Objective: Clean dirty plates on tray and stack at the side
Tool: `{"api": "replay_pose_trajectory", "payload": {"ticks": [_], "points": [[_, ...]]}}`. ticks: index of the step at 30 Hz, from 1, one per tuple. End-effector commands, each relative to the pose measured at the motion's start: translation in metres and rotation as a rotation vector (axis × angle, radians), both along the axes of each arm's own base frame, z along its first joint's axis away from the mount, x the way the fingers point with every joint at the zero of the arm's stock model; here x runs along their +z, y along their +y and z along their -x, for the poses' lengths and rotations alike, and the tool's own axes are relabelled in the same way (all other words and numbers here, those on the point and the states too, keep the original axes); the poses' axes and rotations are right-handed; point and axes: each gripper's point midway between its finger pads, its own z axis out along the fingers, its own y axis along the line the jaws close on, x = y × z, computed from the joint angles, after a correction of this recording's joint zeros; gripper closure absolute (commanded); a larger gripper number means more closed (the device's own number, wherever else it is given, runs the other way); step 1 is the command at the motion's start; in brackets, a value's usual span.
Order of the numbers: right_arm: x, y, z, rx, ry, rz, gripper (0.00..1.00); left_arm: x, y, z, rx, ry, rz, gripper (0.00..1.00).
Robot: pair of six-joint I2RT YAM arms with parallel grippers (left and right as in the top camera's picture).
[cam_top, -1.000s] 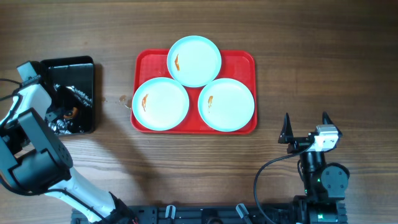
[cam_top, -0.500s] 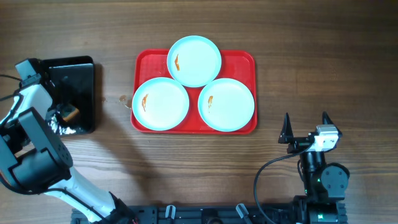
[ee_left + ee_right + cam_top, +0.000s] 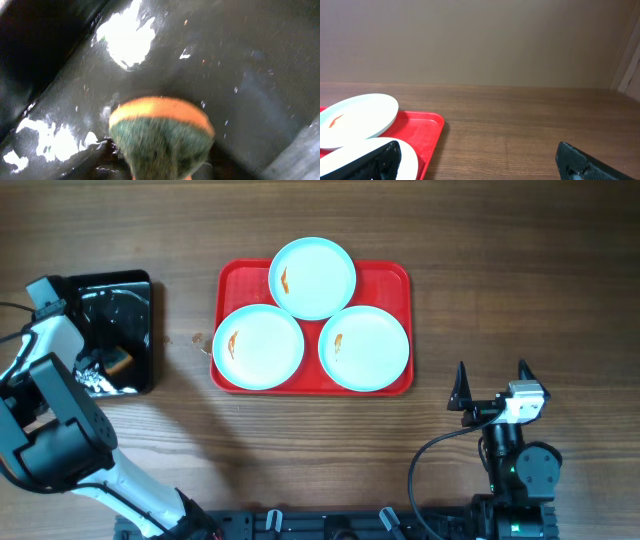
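Three smeared plates [image 3: 312,277] on red tray [image 3: 385,285], sponge [image 3: 160,135] in black tray [image 3: 120,290] at left tool [image 3: 105,365], its state indiscernible, right tool [image 3: 491,385] wide apart, wooden desk [image 3: 500,260].

On the table [image 3: 520,250], the large tray [image 3: 395,278] lies in the middle and holds three plates: one [image 3: 312,277] at the back, reaching over the far rim, and two in front of it, one to the left [image 3: 258,346] and one to the right [image 3: 364,347], with a gap between them. Well apart to the left lies a small tray [image 3: 135,290] with a sponge [image 3: 120,361] in its near end. The right gripper [image 3: 491,377] stands near the front, right of the large tray.
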Motion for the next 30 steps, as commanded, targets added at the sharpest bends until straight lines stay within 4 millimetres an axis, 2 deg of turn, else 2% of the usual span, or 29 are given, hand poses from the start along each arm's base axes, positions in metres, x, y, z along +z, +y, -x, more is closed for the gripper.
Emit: {"api": "replay_pose_trajectory", "payload": {"ticks": [1,6,8,9,10,11,17,18,19,20,21,29,30], "points": [[0.000,-0.001,0.000,-0.006,-0.002,0.009,0.00,0.008,-0.007,0.009,-0.004,0.013,0.023,0.00],[0.000,-0.001,0.000,-0.006,-0.002,0.009,0.00,0.004,-0.015,0.023,-0.003,0.071,0.057,0.00],[0.000,-0.001,0.000,-0.006,-0.002,0.009,0.00,0.003,-0.017,0.027,-0.003,0.086,0.065,0.11],[0.000,-0.001,0.000,-0.006,-0.002,0.009,0.00,0.003,-0.018,0.028,-0.003,0.091,0.068,0.31],[0.000,-0.001,0.000,-0.006,-0.002,0.009,0.00,0.002,-0.018,0.029,-0.003,0.096,0.070,0.66],[0.000,-0.001,0.000,-0.006,-0.002,0.009,0.00,0.002,-0.019,0.030,-0.003,0.099,0.072,0.96],[0.000,-0.001,0.000,-0.006,-0.002,0.009,0.00,0.002,-0.019,0.031,-0.003,0.103,0.073,0.95],[0.000,-0.001,0.000,-0.006,-0.002,0.009,0.00,0.002,-0.019,0.031,-0.003,0.103,0.074,0.82],[0.000,-0.001,0.000,-0.006,-0.002,0.009,0.00,0.002,-0.019,0.031,-0.003,0.102,0.073,0.55],[0.000,-0.001,0.000,-0.006,-0.002,0.009,0.00,0.002,-0.019,0.030,-0.003,0.099,0.071,0.21],[0.000,-0.001,0.000,-0.006,-0.002,0.009,0.00,0.003,-0.017,0.026,-0.003,0.085,0.063,0.00],[0.000,-0.001,0.000,-0.006,-0.002,0.009,0.00,0.008,-0.008,0.011,-0.004,0.021,0.028,0.00],[0.000,-0.001,0.000,-0.006,-0.002,0.009,0.00,0.009,-0.007,0.010,-0.005,0.014,0.023,0.10]]}}
